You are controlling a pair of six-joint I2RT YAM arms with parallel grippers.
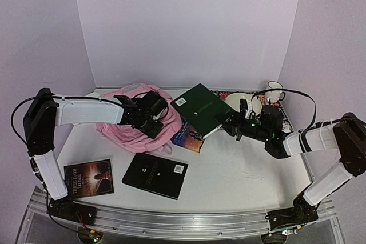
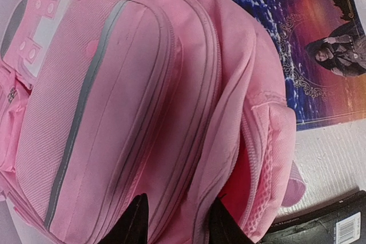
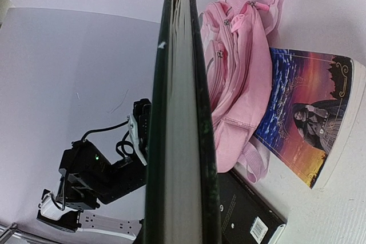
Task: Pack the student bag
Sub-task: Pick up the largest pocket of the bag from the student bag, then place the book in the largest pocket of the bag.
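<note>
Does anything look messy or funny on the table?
Yes. The pink backpack lies slumped in a crumpled heap, and its edge seems to flop over a corner of the colourful book. The green book is tilted up off the table, held by the right gripper.

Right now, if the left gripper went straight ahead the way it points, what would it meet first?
The student bag: the left gripper points at its pink front, probably very close.

Soft cloth student bag, mesh-textured panels; black book matt cover.
</note>
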